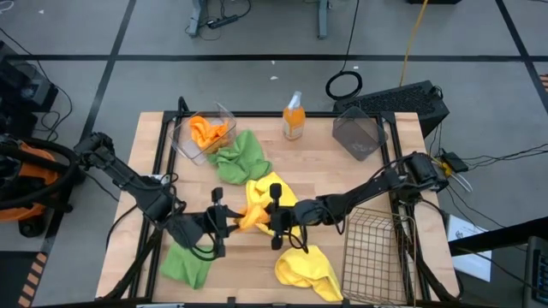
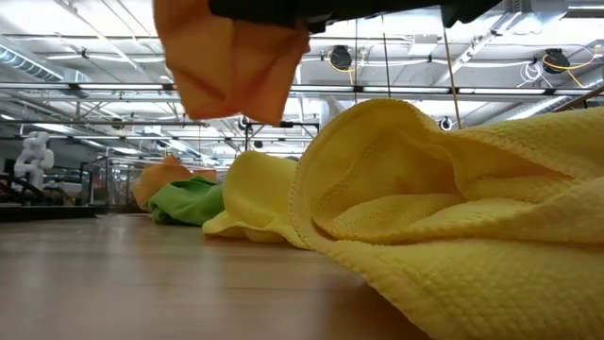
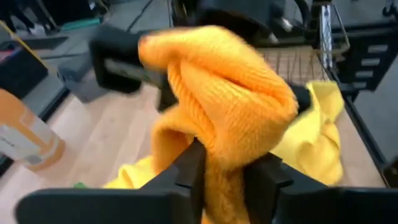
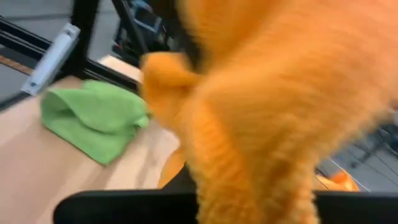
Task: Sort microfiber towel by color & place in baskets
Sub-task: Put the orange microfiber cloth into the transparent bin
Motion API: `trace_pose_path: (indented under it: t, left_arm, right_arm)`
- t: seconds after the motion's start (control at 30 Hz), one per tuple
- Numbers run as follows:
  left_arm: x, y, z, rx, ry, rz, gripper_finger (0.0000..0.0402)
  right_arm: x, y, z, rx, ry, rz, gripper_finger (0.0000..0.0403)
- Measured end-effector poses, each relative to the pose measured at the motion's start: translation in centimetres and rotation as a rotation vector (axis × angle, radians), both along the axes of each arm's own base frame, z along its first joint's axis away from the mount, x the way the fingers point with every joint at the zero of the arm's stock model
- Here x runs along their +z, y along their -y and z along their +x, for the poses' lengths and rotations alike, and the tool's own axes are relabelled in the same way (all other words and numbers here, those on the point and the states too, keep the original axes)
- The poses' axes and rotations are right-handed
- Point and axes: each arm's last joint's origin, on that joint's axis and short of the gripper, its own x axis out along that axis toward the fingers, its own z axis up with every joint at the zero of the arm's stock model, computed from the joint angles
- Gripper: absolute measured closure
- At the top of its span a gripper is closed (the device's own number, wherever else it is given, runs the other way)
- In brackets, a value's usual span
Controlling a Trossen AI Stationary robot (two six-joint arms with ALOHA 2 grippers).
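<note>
Both hands on one orange towel, mid-bench.
The left hand (image 1: pixel 224 219) and right hand (image 1: pixel 271 216) each pinch the orange towel (image 1: pixel 248 220), lifted clear of the bench (image 1: pixel 154 145) between them; the other orange one lies in the clear basket (image 1: pixel 195 147).

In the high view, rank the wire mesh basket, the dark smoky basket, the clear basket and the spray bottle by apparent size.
1. Wire mesh basket, clearly largest.
2. Clear basket and dark smoky basket: look about alike, so no ranking between them.
3. Orange spray bottle, smallest.
</note>
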Motion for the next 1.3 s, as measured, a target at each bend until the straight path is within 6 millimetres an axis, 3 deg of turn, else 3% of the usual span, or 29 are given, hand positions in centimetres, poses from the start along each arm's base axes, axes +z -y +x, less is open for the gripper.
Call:
trace_pose_path:
  t: [0.33,0.47,0.6,0.8,0.93,1.13,1.3]
  left_arm:
    - [-0.1,2.0,-1.6,-0.072,-0.008,-0.032,0.0212]
    - [-0.1,2.7,-2.1,-0.070,0.003,-0.080,0.0191]
    - [0.0,2.7,-2.2,0.048,0.058,-0.096,0.0187]
    - [-1.5,2.9,-0.8,0.229,0.122,-0.016,0.0186]
    - [-2.7,3.5,1.0,0.204,0.123,-0.005,0.0177]
    - [-2.8,4.9,2.7,0.109,0.203,-0.027,0.0112]
    - [-3.3,4.9,3.5,0.128,0.223,-0.027,0.0047]
  right_arm:
    - [1.6,0.6,-1.0,-0.116,-0.048,-0.097,0.0395]
    - [2.1,0.0,-1.7,-0.088,-0.073,-0.200,0.0395]
    - [2.2,-1.0,-2.0,-0.057,-0.080,-0.322,0.0395]
    - [2.2,-2.5,-2.7,-0.081,-0.118,-0.592,0.0395]
    - [2.4,-3.8,-3.3,-0.069,-0.125,-0.766,0.0395]
    - [3.2,-4.8,-3.9,-0.164,-0.100,-0.878,0.0398]
    - [3.7,-5.2,-4.1,-0.224,-0.084,-0.897,0.0399]
